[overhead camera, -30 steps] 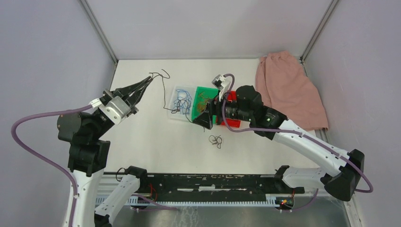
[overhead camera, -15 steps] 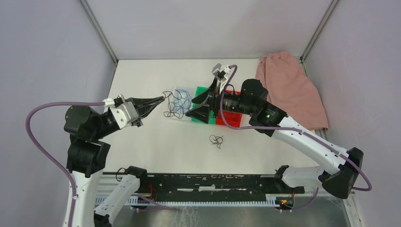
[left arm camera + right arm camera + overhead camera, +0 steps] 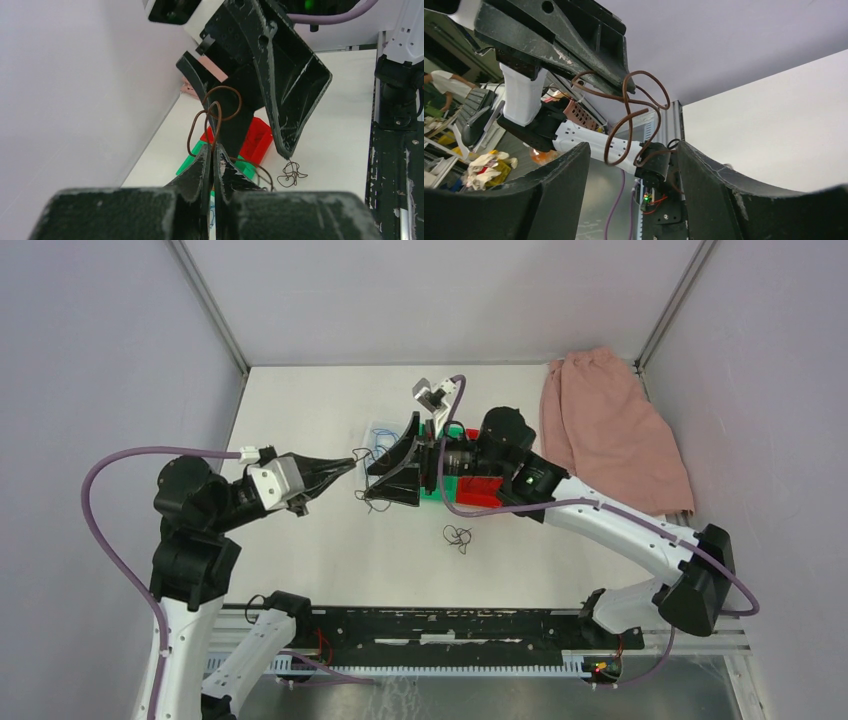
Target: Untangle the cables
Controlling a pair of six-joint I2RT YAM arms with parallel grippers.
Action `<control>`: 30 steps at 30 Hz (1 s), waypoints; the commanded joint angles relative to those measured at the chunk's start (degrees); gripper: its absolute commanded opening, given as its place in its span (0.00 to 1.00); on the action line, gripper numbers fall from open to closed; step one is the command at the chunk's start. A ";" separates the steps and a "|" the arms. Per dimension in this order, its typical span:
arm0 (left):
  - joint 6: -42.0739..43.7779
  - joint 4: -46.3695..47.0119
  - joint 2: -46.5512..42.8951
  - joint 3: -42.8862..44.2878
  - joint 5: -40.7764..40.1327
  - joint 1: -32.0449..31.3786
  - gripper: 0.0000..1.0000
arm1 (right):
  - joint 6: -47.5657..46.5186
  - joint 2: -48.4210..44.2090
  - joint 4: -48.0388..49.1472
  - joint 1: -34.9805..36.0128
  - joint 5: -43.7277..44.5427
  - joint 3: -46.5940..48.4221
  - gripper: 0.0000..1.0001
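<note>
Brown cable [image 3: 626,95] dangles in mid-air, pinched between the tightly closed tips of the left gripper [image 3: 212,152]. Right gripper [image 3: 633,146] gapes wide around its loops, gripping nothing. Danger: clamp two strands together and any pull tightens the knot, or yanks the wire free. Another tangle [image 3: 457,537] lies on the table [image 3: 320,550].

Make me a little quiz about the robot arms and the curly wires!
1. True or false: the left gripper is pinching a brown cable.
2. How do the jaws of the right gripper stand? A) wide open B) shut tight C) shut on a blue wire
3. Fill the gap: the cloth at the table's far right is ____.

Key: 1 true; 2 A; 3 pink.
</note>
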 commanded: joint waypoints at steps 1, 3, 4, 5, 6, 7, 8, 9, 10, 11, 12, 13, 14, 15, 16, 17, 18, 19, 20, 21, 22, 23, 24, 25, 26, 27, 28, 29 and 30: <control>-1.01 1.35 -0.76 -0.02 1.47 -0.06 0.03 | 1.71 2.30 3.83 1.94 -1.37 4.79 0.69; -1.14 1.42 -0.95 0.09 1.42 -0.07 0.03 | 1.87 3.19 4.05 2.25 0.14 5.35 0.61; -1.15 1.39 -0.97 0.14 1.36 -0.06 0.03 | 2.15 3.38 4.00 2.29 1.12 5.48 0.55; -1.15 1.38 -1.07 0.10 1.21 -0.06 0.03 | 2.21 3.60 3.84 2.31 1.97 5.68 0.45; -1.08 1.39 -1.22 0.05 1.01 -0.09 0.03 | 1.66 3.46 2.36 2.29 3.24 5.88 0.37; -1.14 1.40 -1.31 -0.03 0.78 -0.09 0.03 | 0.15 3.16 -0.07 2.31 5.07 6.29 0.26; -1.29 1.42 -1.55 -0.24 0.53 -0.06 0.03 | -1.66 2.76 -2.83 2.21 7.10 6.66 0.15; -1.38 1.43 -1.80 -0.63 0.14 -0.08 0.05 | -3.24 2.15 -5.63 2.13 9.06 6.92 0.06; -1.41 1.20 -2.10 -1.10 -0.30 -0.06 0.09 | -4.41 1.27 -7.80 1.77 10.98 6.82 0.01; -1.37 0.66 -2.39 -1.56 -0.69 -0.06 0.18 | -5.88 0.33 -9.69 1.41 12.52 6.68 0.01; -0.86 -0.48 -2.60 -1.99 -1.04 -0.06 0.32 | -7.70 -0.62 -12.11 0.98 13.89 6.71 0.01; 0.38 -2.22 -2.73 -2.34 -1.13 -0.06 0.47 | -9.75 -1.51 -15.30 0.39 16.03 6.93 0.01; 2.31 -4.71 -2.76 -2.51 -1.14 -0.11 0.54 | -11.67 -2.38 -18.46 -0.33 18.37 7.20 0.01; 4.40 -6.87 -2.66 -2.66 -1.23 -0.07 0.58 | -13.29 -3.52 -21.16 -1.42 20.18 7.17 0.01; 5.87 -8.63 -2.72 -2.94 -1.54 -0.06 0.64 | -15.11 -4.18 -23.77 -2.57 22.03 7.03 0.01; 7.21 -9.97 -2.83 -3.24 -2.16 -0.11 0.67 | -16.51 -4.79 -26.25 -3.76 24.18 6.83 0.00; 7.67 -10.25 -3.11 -3.55 -2.48 -0.13 0.70 | -17.89 -5.36 -28.32 -5.17 26.15 6.39 0.01; 8.02 -10.30 -3.42 -3.99 -2.62 -0.07 0.72 | -18.99 -5.82 -29.95 -6.45 28.61 5.71 0.01; 8.34 -10.31 -3.66 -4.18 -2.59 -0.06 0.74 | -19.57 -6.37 -30.87 -8.05 29.79 4.88 0.01; 8.46 -10.31 -3.74 -4.29 -2.49 -0.06 0.75 | -20.02 -6.81 -31.05 -9.54 30.38 3.66 0.00; 8.55 -10.31 -3.78 -4.38 -2.39 -0.11 0.75 | -20.57 -7.15 -31.14 -11.05 31.27 2.45 0.01; 8.59 -10.31 -3.76 -4.31 -2.30 -0.13 0.75 | -21.00 -7.32 -31.31 -12.38 32.48 1.42 0.01; 8.58 -10.31 -3.79 -4.30 -2.33 -0.07 0.75 | -21.48 -7.26 -31.34 -13.54 33.81 0.54 0.01; 8.63 -10.31 -3.79 -4.24 -2.37 -0.06 0.75 | -21.84 -7.02 -31.34 -14.50 35.14 -0.35 0.01; 8.75 -10.31 -3.85 -4.26 -2.38 -0.11 0.76 | -22.19 -6.65 -31.26 -15.44 36.66 -1.23 0.01; 8.85 -10.32 -3.90 -4.30 -2.38 -0.06 0.76 | -22.41 -6.12 -31.09 -16.15 37.93 -1.81 0.01; 8.79 -10.31 -4.10 -4.33 -2.42 -0.06 0.76 | -22.39 -5.33 -30.72 -16.74 38.80 -2.40 0.01; 8.83 -10.31 -4.20 -4.33 -2.50 -0.06 0.76 | -22.13 -4.54 -29.84 -17.25 39.48 -2.95 0.01; 8.81 -10.31 -4.25 -4.42 -2.59 -0.07 0.76 | -21.73 -3.68 -28.99 -17.85 39.86 -3.43 0.01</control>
